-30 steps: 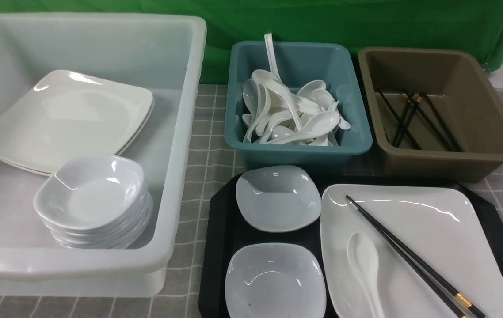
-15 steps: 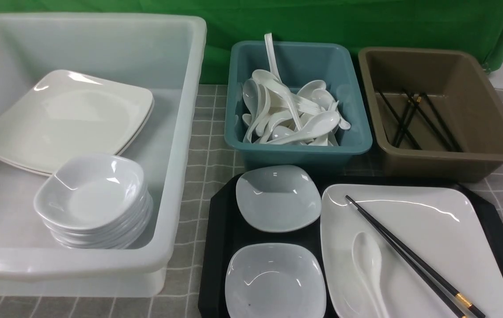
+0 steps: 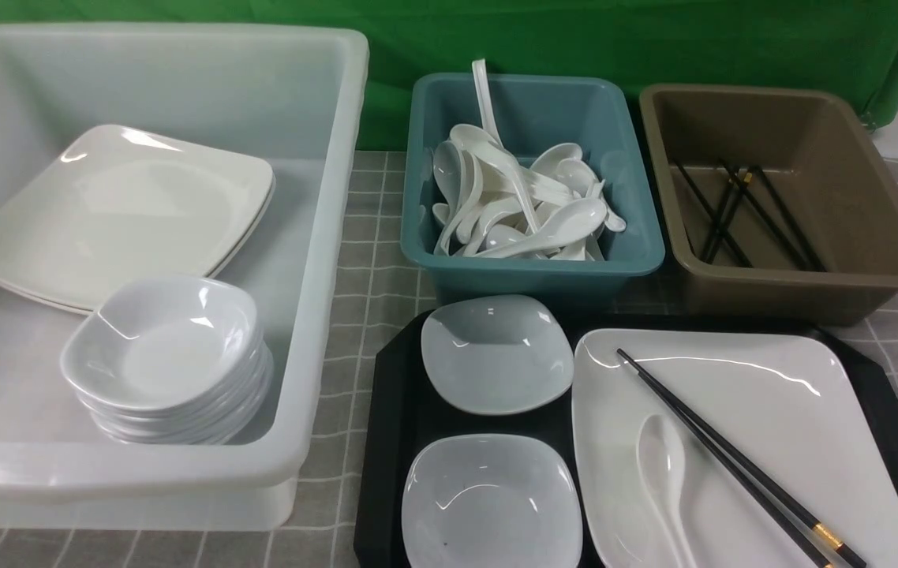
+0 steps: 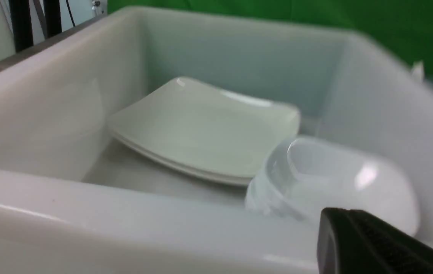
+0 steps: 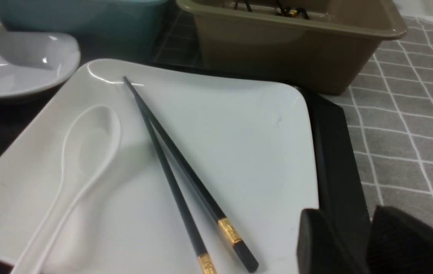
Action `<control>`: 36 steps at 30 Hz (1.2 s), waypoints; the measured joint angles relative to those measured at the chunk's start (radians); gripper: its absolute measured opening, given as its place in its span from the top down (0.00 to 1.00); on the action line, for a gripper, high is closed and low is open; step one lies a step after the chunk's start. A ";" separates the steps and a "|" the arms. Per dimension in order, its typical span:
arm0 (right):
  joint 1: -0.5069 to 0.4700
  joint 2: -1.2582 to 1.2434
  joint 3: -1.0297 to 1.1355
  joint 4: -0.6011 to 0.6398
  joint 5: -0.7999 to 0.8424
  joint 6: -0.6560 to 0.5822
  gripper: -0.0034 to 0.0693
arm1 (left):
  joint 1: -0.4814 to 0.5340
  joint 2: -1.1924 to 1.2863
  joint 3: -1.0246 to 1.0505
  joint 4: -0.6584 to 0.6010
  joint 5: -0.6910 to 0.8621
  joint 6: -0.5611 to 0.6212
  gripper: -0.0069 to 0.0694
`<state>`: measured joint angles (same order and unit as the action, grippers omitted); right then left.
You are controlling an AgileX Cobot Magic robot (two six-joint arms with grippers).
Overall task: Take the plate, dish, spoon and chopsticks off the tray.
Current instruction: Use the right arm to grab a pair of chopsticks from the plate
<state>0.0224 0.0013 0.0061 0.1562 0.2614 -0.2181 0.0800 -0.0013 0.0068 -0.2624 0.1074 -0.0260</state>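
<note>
Opening step, judged: nothing cleared yet. Tray (image 3: 394, 410) on bench (image 3: 370, 237) carries one plate (image 3: 796, 410) and two dishes: far dish (image 3: 496, 355), near dish (image 3: 488, 505). On plate: one spoon (image 3: 666, 473), one pair chopsticks (image 3: 733, 457) just beside it. Right tool (image 5: 368, 219) near gold-banded ends, jaws partly parted, empty. Left tool (image 4: 357, 236) closed, at white tub (image 3: 323, 237). Next move likely: left tool reaches past white tub toward dishes on tray.

The chopsticks (image 5: 178, 171) lie slanted across the plate (image 5: 239, 125), the spoon (image 5: 87, 152) beside them with its bowl up. The right pincer (image 5: 368, 232), jaws parted, hangs over the rim of the tray (image 5: 334, 152) near the plate's corner.
</note>
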 joint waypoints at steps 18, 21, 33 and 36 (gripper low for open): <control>0.000 0.000 0.000 0.000 0.000 0.000 0.63 | -0.143 0.379 -0.452 -0.092 0.268 0.155 0.90; 0.000 0.000 0.000 0.000 0.000 0.000 0.63 | -0.273 0.523 -0.519 -0.083 0.295 0.195 0.90; 0.000 0.000 0.000 0.118 -0.068 0.128 0.63 | -0.736 0.830 -0.581 -0.012 0.193 0.232 0.89; 0.000 0.000 0.000 0.216 -0.164 0.256 0.63 | -0.752 0.823 -0.581 -0.015 0.193 0.232 0.88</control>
<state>0.0224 0.0013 0.0061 0.3724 0.0977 0.0383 -0.6717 0.8217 -0.5740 -0.2776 0.3007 0.2063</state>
